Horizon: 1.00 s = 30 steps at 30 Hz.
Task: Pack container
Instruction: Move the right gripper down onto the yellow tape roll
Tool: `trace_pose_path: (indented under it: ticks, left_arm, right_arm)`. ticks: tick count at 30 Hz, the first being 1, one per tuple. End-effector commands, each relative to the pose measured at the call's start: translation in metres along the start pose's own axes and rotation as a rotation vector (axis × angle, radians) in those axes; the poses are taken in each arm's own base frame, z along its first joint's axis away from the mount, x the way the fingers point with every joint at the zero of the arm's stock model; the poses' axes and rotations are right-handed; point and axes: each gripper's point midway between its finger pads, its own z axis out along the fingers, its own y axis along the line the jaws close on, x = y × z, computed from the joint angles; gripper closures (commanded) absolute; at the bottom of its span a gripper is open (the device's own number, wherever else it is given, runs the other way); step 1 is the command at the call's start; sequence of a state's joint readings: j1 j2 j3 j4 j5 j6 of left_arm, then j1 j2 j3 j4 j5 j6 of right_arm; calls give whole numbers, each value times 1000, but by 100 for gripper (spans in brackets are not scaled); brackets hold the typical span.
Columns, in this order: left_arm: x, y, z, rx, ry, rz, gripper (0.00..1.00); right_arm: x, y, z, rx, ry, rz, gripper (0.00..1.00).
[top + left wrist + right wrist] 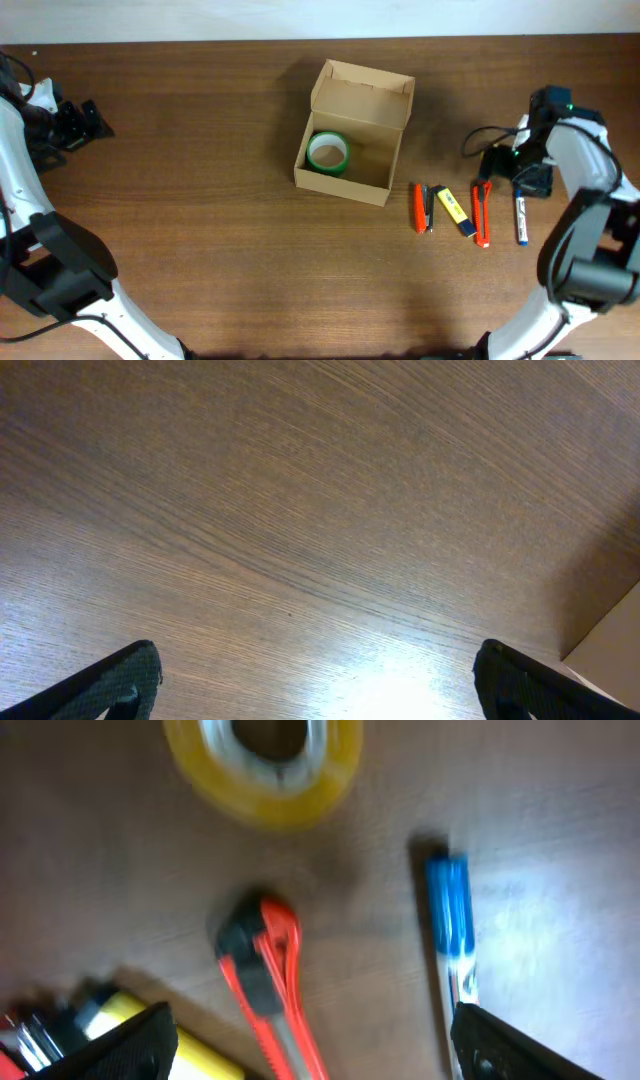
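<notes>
The container is a tan cardboard box [377, 119] at the table's middle, its flap lid open at the back. A green tape roll [327, 153] lies inside it on the left. A corner of the box shows in the left wrist view [612, 642]. My left gripper [88, 120] is open and empty over bare wood at the far left [320, 685]. My right gripper [518, 168] is open and empty [318, 1055], hovering over a yellow tape roll [265, 760], an orange cutter [268, 978] and a blue marker [450, 930].
To the right of the box lie a red-orange tool [423, 208], a yellow marker [457, 211], the orange cutter [482, 212] and the blue marker [521, 218] in a row. The yellow marker also shows in the right wrist view [195, 1045]. A black cable [480, 140] loops near the right arm.
</notes>
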<state>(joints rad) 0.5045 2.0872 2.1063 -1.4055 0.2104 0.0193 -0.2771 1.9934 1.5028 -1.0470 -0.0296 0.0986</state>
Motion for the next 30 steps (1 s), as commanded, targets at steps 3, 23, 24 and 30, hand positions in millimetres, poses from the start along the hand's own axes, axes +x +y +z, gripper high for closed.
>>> trace_pose_path:
  ticks: [3, 23, 24, 30]
  left_arm:
    - [1, -1, -1, 10, -1, 17, 0]
    - [1, -1, -1, 10, -1, 17, 0]
    - [1, -1, -1, 10, -1, 17, 0]
    - [1, -1, -1, 10, -1, 17, 0]
  right_arm:
    - [-42, 10, -19, -39, -92, 3, 9]
    - [-77, -25, -1, -19, -141, 134, 7]
    - [-78, -27, -1, -19, -144, 138, 7]
    - [-76, -32, -1, -17, -135, 149, 7]
